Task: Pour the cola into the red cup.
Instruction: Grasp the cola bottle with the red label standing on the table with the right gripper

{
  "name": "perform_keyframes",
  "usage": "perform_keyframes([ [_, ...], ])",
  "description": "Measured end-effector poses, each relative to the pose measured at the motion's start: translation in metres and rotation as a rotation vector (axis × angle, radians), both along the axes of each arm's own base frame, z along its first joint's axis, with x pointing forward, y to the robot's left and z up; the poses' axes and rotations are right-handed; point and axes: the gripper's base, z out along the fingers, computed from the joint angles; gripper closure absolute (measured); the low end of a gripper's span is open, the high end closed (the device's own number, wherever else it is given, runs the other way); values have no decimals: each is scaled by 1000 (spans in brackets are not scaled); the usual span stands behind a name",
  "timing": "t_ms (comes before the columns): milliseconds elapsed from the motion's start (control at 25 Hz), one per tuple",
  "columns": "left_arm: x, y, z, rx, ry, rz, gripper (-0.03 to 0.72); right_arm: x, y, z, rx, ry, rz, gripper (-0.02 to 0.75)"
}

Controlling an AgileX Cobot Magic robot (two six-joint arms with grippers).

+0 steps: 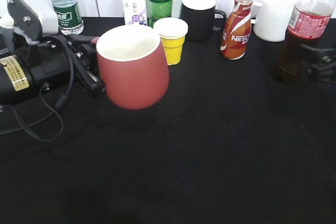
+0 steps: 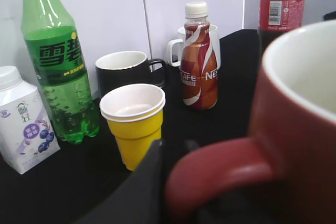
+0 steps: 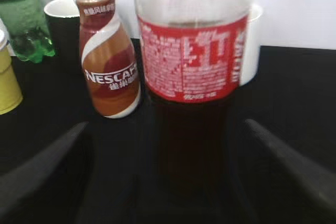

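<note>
- Black tabletop [image 1: 220, 145] fills the exterior view; the red cup [image 1: 134, 72] hangs tilted at 9 o'clock, its handle clamped by the left gripper [image 1: 92, 72]; the cola [image 1: 302, 30] stands at 3 o'clock.
- Left wrist view: the cup's handle [image 2: 220, 174] sits at 6 o'clock.
- Right wrist view: the right gripper [image 3: 173, 177] is spread wide, its fingers [image 3: 47, 166] flanking the cola.

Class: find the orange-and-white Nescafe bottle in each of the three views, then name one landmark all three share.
Exterior: Nescafe bottle stands back right of centre.
Left wrist: upper centre, behind the yellow cup.
Right wrist: upper left, beside the cola.
Shared landmark: the black mug.
</note>
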Motion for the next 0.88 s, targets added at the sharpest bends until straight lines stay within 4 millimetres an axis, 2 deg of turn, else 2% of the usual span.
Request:
perform_keyframes([
  [120, 0, 0, 0, 0, 0, 0, 626, 23, 0, -17, 13, 27, 4, 69],
  [280, 0, 0, 0, 0, 0, 0, 626, 45, -5, -22, 24, 2, -48, 69],
  [520, 0, 0, 0, 0, 0, 0, 626, 75, -2, -32, 7, -30, 6, 76],
  [640, 0, 0, 0, 0, 0, 0, 626, 88, 0, -35, 3, -54, 30, 106],
  [800, 0, 0, 0, 0, 0, 0, 627, 90, 0, -32, 70, -58, 25, 239],
  [880, 0, 0, 0, 0, 0, 0, 627, 90, 0, -32, 102, -54, 22, 239],
])
